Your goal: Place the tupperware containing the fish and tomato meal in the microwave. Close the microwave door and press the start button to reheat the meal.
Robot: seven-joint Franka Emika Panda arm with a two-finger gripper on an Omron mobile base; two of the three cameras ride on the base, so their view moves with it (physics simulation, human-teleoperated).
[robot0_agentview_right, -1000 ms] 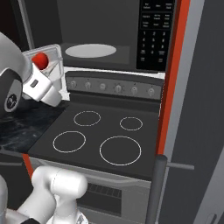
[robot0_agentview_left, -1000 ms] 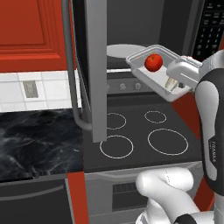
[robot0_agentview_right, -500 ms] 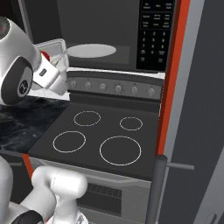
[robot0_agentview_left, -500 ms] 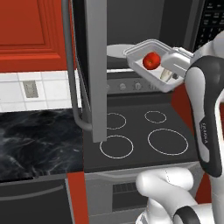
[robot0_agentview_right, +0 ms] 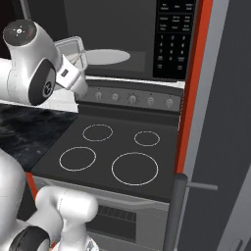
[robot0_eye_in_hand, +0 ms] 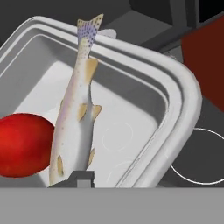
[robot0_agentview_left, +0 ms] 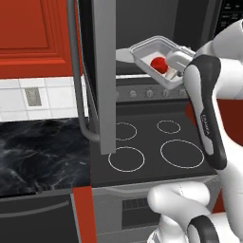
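You are looking at the gripper (robot0_agentview_left: 176,71) holding the tupperware (robot0_agentview_left: 154,59) by its near rim, fingers closed on the wall. The tray is hanging in the air above the stove (robot0_agentview_left: 156,142), just in front of the open microwave (robot0_agentview_right: 122,39) and its turntable plate (robot0_agentview_right: 105,56). Inside it, the tomato (robot0_eye_in_hand: 22,144) is lying against the fish (robot0_eye_in_hand: 76,118). The microwave door (robot0_agentview_left: 102,71) is standing wide open.

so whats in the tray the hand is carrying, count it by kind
tomato: 1
fish: 1
total: 2, both lying in the tupperware, which the hand carries above the stove in front of the open microwave
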